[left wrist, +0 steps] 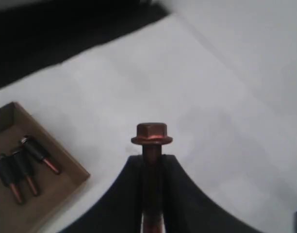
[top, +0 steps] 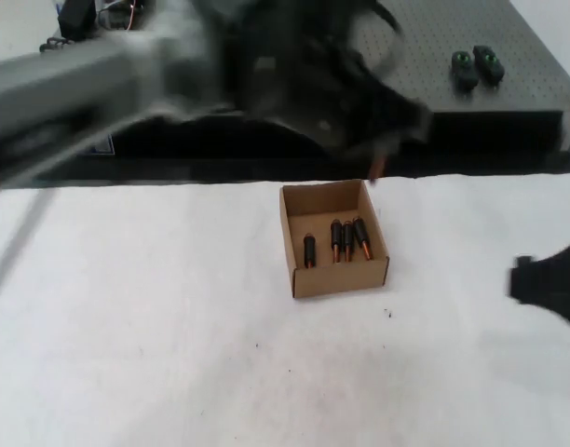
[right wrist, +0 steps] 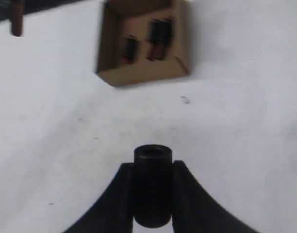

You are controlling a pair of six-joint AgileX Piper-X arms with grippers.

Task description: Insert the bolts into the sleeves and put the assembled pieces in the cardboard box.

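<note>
Four assembled pieces (top: 336, 240) lie in the cardboard box (top: 341, 279) (middle of the counter (top: 173, 354)). The left tool (left wrist: 151, 162), at the box's one o'clock, clamps a bolt (left wrist: 151, 136). The right tool (right wrist: 152, 167), at three o'clock, grips a sleeve (right wrist: 152, 191), and the two are not yet joined.

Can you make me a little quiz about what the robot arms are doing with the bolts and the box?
1. True or false: the left gripper is empty.
2. How many assembled pieces lie in the cardboard box? A) two B) four C) seven
3. Fill in the blank: the right gripper has its jaws shut on a black ____.

Key:
1. False. Its jaws are shut on a copper-coloured bolt.
2. B, four.
3. sleeve
</note>
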